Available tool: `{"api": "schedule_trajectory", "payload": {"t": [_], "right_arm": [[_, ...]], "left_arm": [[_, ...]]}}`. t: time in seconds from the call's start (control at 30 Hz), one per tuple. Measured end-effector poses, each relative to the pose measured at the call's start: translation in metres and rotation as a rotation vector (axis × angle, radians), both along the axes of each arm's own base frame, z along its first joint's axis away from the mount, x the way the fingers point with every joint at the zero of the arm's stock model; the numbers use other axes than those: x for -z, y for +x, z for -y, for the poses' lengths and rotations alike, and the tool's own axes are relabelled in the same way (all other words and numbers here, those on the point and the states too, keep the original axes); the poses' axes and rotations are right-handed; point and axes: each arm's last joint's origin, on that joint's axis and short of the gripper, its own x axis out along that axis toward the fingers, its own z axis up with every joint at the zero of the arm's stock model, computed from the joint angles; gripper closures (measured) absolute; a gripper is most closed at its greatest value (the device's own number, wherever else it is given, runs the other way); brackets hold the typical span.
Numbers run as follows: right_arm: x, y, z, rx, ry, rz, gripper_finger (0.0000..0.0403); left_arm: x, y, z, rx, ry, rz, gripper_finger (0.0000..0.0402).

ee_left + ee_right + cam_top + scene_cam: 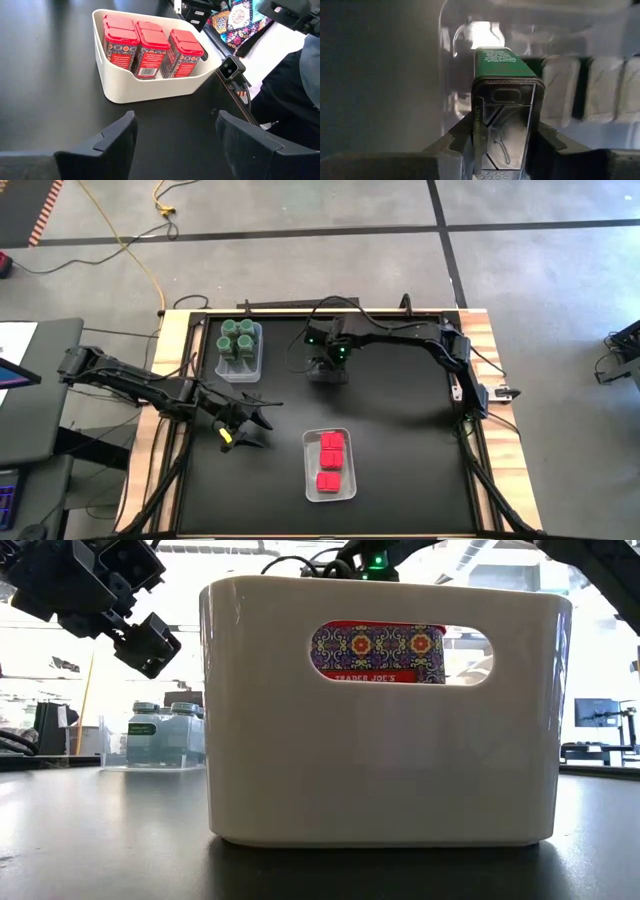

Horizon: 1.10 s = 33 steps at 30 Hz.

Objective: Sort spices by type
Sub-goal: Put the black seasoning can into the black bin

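Three red packets [330,460] stand in a white bin [308,470] at the near middle of the table; the left wrist view shows these packets [145,42] upright. Several green-lidded jars [238,338] sit in a clear bin [240,375] at the far left. My left gripper [250,420] hovers open, left of the white bin [150,87], touching nothing. My right gripper [325,370] is at the far middle, shut on a dark green box [502,75]. What lies under that gripper is hidden. My right gripper pinches the dark green box between its two fingers [457,140], one on each long side, near the silver lid end [505,125]. The box runs along the fingers and sticks out beyond them toward a clear plastic wall. I cannot tell whether its far end rests on anything.
The table is black with raised wooden edges [170,380]. The white bin [380,740] fills the low view, with a red packet [378,650] behind its handle slot and the jars [165,725] far left. A person in dark clothes [290,100] stands beyond the near edge.
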Motion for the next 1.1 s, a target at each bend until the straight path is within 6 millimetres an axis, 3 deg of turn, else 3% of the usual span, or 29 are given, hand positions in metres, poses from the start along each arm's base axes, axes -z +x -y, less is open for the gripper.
{"api": "schedule_trajectory", "payload": {"t": [0.17, 0.43, 1.1], "right_arm": [[0.000, 0.001, 0.001, -0.050, -0.015, 0.004, 0.0254], [0.034, 0.008, 0.004, -0.035, 0.018, -0.100, 0.0254], [0.032, 0.011, 0.003, -0.047, 0.010, -0.070, 0.0228]], "left_arm": [[0.000, 0.000, 0.000, 0.000, 0.000, 0.000, 0.0143], [0.000, 0.000, 0.000, 0.000, 0.000, 0.000, 0.0143], [0.000, 0.000, 0.000, 0.000, 0.000, 0.000, 0.0143]]}}
